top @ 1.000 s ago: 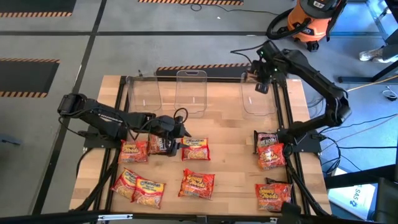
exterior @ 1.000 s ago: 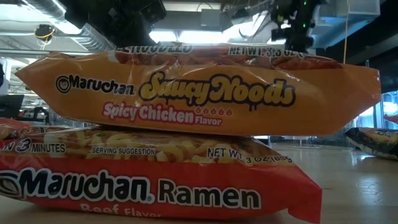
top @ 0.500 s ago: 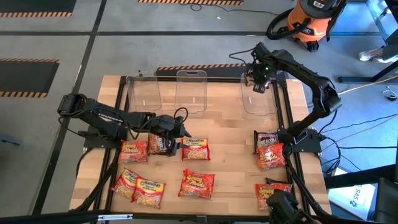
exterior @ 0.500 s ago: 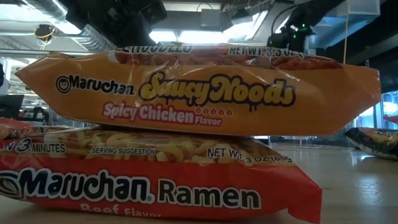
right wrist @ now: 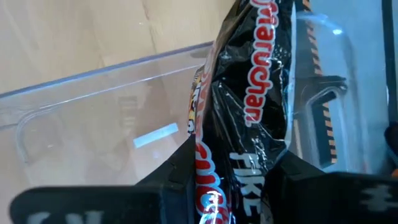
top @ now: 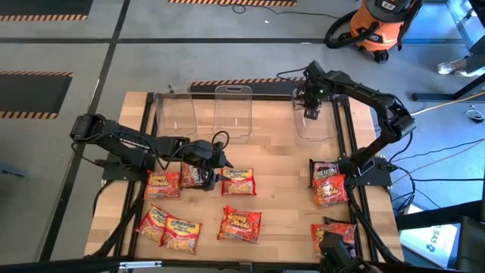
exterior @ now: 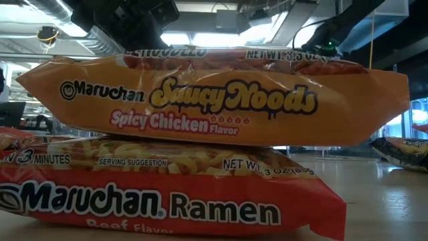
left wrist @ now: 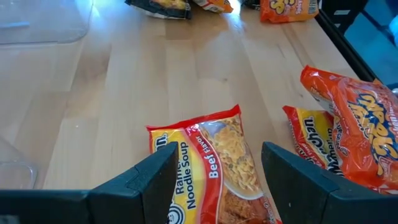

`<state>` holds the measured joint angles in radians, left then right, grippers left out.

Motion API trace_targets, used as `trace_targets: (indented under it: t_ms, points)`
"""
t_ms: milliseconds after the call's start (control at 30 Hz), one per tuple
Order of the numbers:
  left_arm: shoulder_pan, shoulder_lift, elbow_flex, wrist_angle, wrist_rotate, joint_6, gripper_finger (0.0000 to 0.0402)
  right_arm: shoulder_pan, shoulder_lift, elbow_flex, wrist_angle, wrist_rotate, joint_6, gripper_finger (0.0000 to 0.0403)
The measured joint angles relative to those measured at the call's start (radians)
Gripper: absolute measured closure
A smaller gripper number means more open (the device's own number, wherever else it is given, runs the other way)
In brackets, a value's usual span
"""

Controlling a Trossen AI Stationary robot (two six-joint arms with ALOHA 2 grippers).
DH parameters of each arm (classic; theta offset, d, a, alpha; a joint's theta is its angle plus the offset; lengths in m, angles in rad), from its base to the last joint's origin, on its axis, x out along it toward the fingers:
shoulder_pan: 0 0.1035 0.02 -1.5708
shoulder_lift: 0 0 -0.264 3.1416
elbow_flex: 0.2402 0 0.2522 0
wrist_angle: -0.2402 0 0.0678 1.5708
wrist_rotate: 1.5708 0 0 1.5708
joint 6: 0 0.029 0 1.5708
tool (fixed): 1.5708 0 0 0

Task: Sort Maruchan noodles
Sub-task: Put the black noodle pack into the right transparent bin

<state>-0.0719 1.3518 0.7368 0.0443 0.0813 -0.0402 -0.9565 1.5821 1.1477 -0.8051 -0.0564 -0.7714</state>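
Maruchan packets lie flat on the wooden table: a red-and-yellow beef one (top: 237, 182), a dark one (top: 195, 176), red ones at the near left (top: 163, 183) and several at the right (top: 331, 189). My left gripper (left wrist: 217, 180) is open, held well above the table by the beef packet (left wrist: 211, 168). My right gripper (top: 311, 108) is at the far right, above the right clear bin (top: 314, 125), shut on a black packet (right wrist: 249, 93). My right gripper pinches the black packet between its two fingers (right wrist: 180, 168), on the packet's crumpled end (right wrist: 242, 155). The packet sticks out past the fingertips, lifted clear, over the clear bin (right wrist: 93, 118).
Two more clear bins (top: 176, 114) (top: 233, 110) stand at the far edge. An orange Saucy Noods packet (exterior: 214, 100) lies stacked on a red Ramen packet (exterior: 167, 194) right before the low camera. Bare wood shows mid-table (top: 280, 163).
My right gripper has lowered the black packet over the right bin, and its arm has swung round behind it.
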Motion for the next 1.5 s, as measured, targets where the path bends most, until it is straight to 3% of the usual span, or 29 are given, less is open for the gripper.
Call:
trace_targets:
  t_ms: [300,467,900,1500]
  points:
    - [0.0,0.0,0.0,0.001,0.0,-0.003,0.0178,0.0,0.0,-0.02,0.126,-0.127,0.057,0.0308]
    - [0.0,0.0,0.0,0.004,-0.001,-0.01,0.0178,0.0,0.009,-0.02,0.149,-0.068,0.055,0.0308]
    - [-0.001,0.0,0.0,0.017,-0.001,-0.029,0.0178,-0.018,0.113,-0.02,0.158,-0.041,0.056,0.0305]
    - [-0.001,0.0,0.0,0.017,-0.001,-0.028,0.0178,-0.018,0.109,-0.02,0.232,0.027,0.056,0.019]
